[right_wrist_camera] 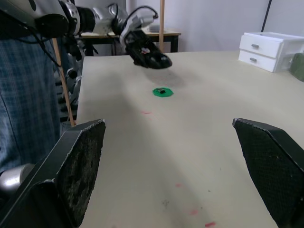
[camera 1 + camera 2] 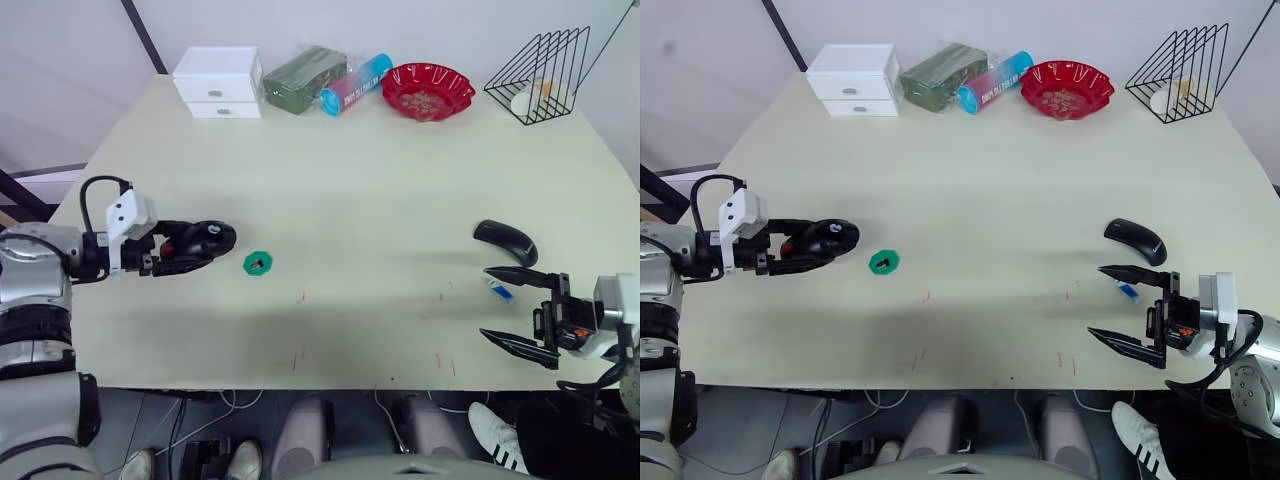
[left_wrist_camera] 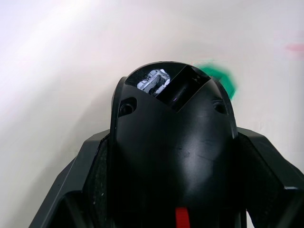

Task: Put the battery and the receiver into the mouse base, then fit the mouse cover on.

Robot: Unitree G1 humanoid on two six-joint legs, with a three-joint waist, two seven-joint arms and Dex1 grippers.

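Observation:
My left gripper (image 2: 192, 251) is shut on the mouse base (image 2: 203, 238), a black oval body with a red patch, held just above the table's left side. The left wrist view shows the mouse base (image 3: 171, 142) between both fingers. Just right of it lies a green octagonal disc (image 2: 258, 264) with the receiver (image 2: 258, 265), a tiny dark stub, at its centre. The mouse cover (image 2: 505, 241), a plain black shell, lies at the right. The blue battery (image 2: 499, 290) lies in front of it, beside the far finger of my open right gripper (image 2: 515, 312).
Along the table's far edge stand a white drawer box (image 2: 218, 82), a green packet (image 2: 303, 78), a blue and pink tube (image 2: 355, 84), a red bowl (image 2: 428, 90) and a black wire rack (image 2: 540, 75). A person in plaid (image 1: 23, 95) stands beside the table.

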